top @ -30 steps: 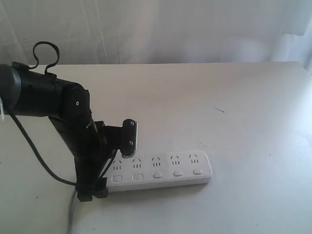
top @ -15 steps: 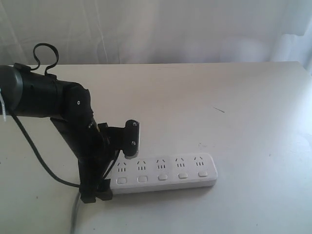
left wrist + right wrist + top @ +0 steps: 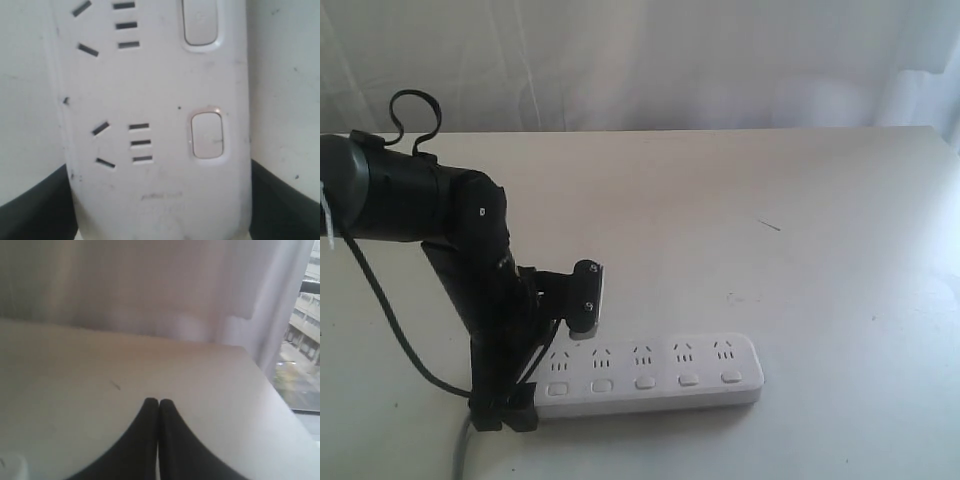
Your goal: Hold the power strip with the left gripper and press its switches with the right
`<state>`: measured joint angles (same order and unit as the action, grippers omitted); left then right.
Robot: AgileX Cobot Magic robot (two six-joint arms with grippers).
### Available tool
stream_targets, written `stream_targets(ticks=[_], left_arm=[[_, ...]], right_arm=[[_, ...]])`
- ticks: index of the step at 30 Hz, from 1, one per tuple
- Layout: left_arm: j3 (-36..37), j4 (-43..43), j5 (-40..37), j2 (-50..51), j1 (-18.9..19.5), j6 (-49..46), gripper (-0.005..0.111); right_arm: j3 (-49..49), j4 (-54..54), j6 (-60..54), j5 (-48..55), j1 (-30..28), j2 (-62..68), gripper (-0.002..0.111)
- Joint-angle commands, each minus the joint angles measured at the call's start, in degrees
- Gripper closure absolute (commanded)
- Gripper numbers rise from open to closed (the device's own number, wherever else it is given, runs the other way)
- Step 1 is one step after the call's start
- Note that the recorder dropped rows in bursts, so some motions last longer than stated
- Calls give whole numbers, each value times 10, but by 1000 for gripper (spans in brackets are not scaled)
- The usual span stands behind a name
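Since the power strip (image 3: pixel 650 365) looks to be a light, rigid bar of smooth white plastic with rounded edges, expect it to skate or swing on the table (image 3: pixel 770 200) sooner than bend. It lies close to the table's near edge, towards the left corner, its length running along that edge, with the switches (image 3: pixel 645 383) in a row on the side facing that edge. Your left hand (image 3: pixel 548 368) straddles the end where the grey cord (image 3: pixel 463 450) leaves, one jaw against each long side, grasping the strip across its width. That seems the sensible place to hold: just short of the first button, and the casing there should bear a firm squeeze. The far end is free, so a press on the last switch may pivot it; push straight down. Your right hand (image 3: pixel 158 407) is clenched on nothing, out of the exterior view
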<state>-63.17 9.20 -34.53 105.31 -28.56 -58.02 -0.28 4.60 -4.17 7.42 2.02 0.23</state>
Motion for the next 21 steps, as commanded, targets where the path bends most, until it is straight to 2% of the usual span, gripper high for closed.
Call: stream_targets(ticks=[1, 9, 17, 21], left_arm=[[-2, 4, -41, 17, -2, -5, 107], [-2, 5, -33, 27, -2, 1, 107], [-2, 5, -29, 27, -2, 1, 107], [-2, 5, -29, 27, -2, 1, 107]], right_arm=[[3, 111, 109, -119, 3, -2, 108], [3, 111, 161, -261, 3, -2, 108], [3, 112, 167, -270, 3, -2, 108], [3, 112, 223, -268, 3, -2, 108]])
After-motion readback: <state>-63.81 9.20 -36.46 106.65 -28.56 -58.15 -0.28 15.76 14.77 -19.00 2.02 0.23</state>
